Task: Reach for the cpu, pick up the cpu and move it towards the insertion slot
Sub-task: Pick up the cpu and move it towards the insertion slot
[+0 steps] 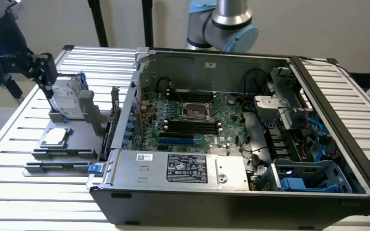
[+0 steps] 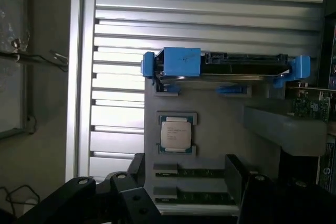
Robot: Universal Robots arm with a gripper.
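At the exterior view's left, the gripper (image 1: 44,72) (image 2: 185,160) hangs over the slatted metal table (image 1: 18,130) by the far end of a grey fixture (image 1: 94,115). Its claw is spread wide with nothing in it: in the wrist view the two black fingers (image 2: 137,163) stand well apart with the fixture's two green boards showing between them. The fixture carries three sorts of part. A silver hard drive (image 1: 66,98) with blue rails stands upright on edge at its far end, close under the gripper. The cpu (image 1: 55,137) (image 2: 177,134) lies flat in its own shallow seat in the middle, silver top up, untouched and apart from the fingers. Two long narrow green boards (image 2: 191,173) lie in grooves at the near end. Just beside the fixture, further right, the open computer case (image 1: 172,207) holds a green motherboard (image 1: 227,108). The insertion slot (image 1: 194,111), a silver frame round a dark centre, sits on it with nothing in it, well apart from the cpu. Black and blue memory slots (image 1: 191,129) lie nearer the camera, then a silver power supply (image 1: 178,168). A blue drive cage (image 1: 307,178) fills the case's right corner.
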